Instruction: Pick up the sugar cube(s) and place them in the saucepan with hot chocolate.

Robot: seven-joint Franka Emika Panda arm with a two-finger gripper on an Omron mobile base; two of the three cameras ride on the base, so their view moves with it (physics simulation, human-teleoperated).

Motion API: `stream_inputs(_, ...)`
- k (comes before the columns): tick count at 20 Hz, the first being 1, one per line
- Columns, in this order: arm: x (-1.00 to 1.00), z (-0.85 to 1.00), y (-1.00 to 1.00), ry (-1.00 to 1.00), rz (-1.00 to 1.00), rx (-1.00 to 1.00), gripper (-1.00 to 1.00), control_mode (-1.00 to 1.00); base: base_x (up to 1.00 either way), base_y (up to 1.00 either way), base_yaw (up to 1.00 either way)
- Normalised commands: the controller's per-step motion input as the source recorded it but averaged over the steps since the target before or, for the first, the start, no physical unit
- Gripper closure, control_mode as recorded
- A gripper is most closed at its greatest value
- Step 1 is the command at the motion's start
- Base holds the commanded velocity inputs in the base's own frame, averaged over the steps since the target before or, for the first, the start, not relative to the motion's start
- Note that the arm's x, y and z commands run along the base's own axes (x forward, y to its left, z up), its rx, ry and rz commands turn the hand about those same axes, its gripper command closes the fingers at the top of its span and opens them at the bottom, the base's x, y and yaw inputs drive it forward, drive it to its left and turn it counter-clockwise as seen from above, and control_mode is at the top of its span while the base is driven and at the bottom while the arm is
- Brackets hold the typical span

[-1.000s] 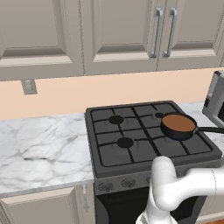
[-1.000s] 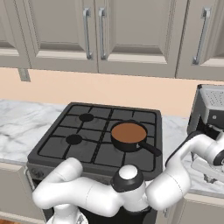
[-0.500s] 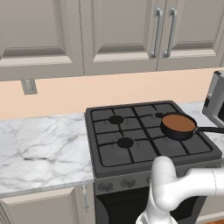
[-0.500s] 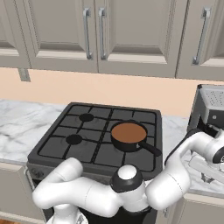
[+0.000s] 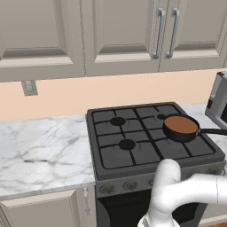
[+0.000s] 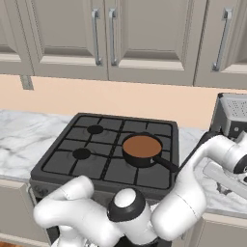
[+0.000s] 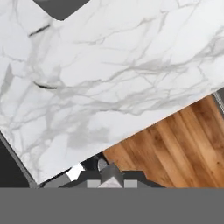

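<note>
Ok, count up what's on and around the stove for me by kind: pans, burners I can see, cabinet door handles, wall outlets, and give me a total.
Saucepan with hot chocolate: 1
Burners in plain sight: 2, the others hidden or unclear
Cabinet door handles: 3 in the right base view
Wall outlets: 1
Total: 7

Saucepan (image 6: 141, 149): small black round pan, brown liquid inside, upright on stove's front-right burner. Thin handle (image 5: 214, 131) points toward pincer side; pan well apart from pincer.
</note>
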Motion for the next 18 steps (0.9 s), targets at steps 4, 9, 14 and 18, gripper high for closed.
stream_inputs(4,-0.41,0.60,0.51,-0.10,-0.08,-0.23,1.00,-1.00,0.00,0.00,0.00)
stream_inputs(9,-0.33,0.71,0.87,-0.17,-0.05,-0.34,1.00,-1.00,0.00,0.00,0.00)
stream_inputs(14,-0.18,0.65,1.00,-0.31,-0.05,-0.25,1.00,-1.00,0.00,0.00,0.00)
stream_inputs(18,-0.05,0.70,1.00,-0.18,-0.02,-0.26,1.00,-1.00,0.00,0.00,0.00)
